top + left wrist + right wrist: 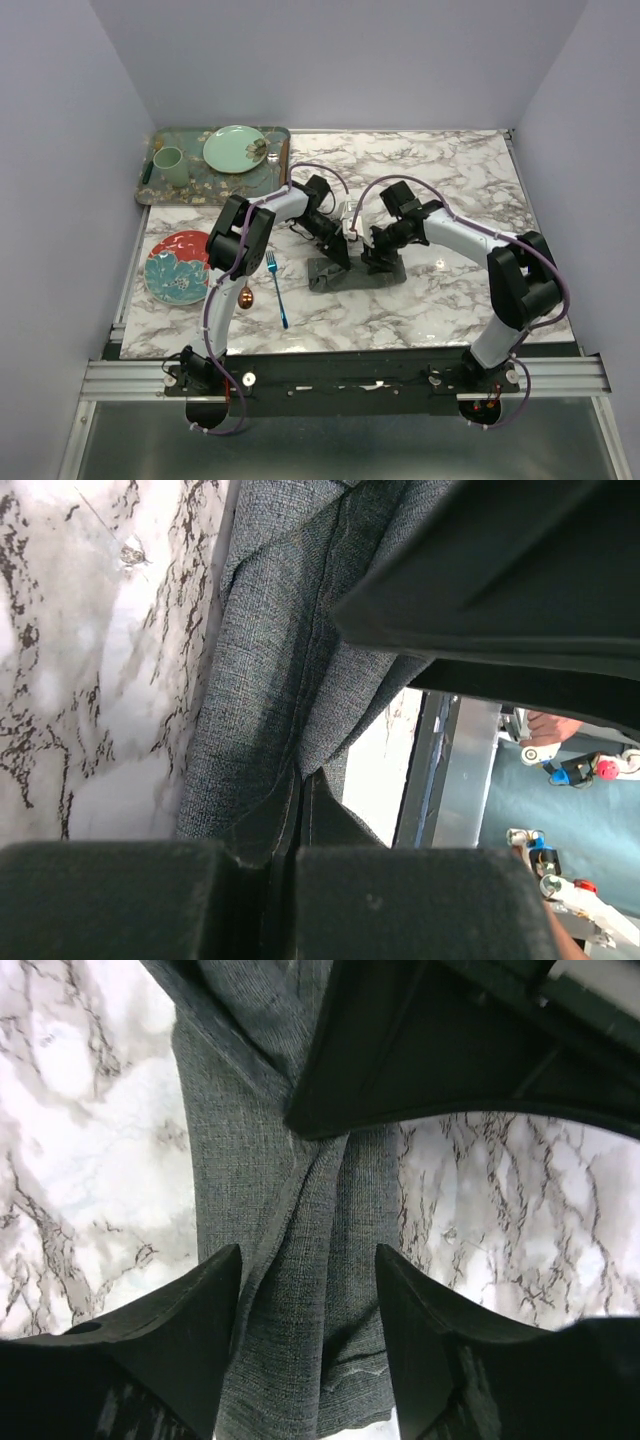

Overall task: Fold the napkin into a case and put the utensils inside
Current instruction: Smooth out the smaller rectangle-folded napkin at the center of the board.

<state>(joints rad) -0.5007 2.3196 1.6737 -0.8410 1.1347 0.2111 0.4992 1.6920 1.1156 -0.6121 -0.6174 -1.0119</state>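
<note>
Dark grey woven cloth, the rectangular napkin (346,270) with its thin stitched border, is lying bunched into a narrow, creased strip near the middle of the white marble-patterned table (450,180). The left gripper (338,250) is clamping it: in the left wrist view its two black fingers (110,900) are pressing together with a fold of the napkin (270,680) pinched in the seam between them (299,815). The right gripper (380,256) is standing over the strip's other side with its jaws apart; in the right wrist view the fingers (190,1330) are straddling the napkin (250,1110), the cloth running loose through the gap (308,1260).

To the left of the napkin, apart from it, the slim bright blue fork (277,290) is lying on the marble, tines pointing away from the arm bases. Just beside it the copper-coloured spoon (245,296) is showing its bowl, the handle partly hidden by the left arm. Further left, a round red and teal floral plate (178,266) is sitting near the table's edge. At the far left corner, a patterned green tray (146,186) is carrying a pale green cup (170,165) and a pale green plate (235,148).
</note>
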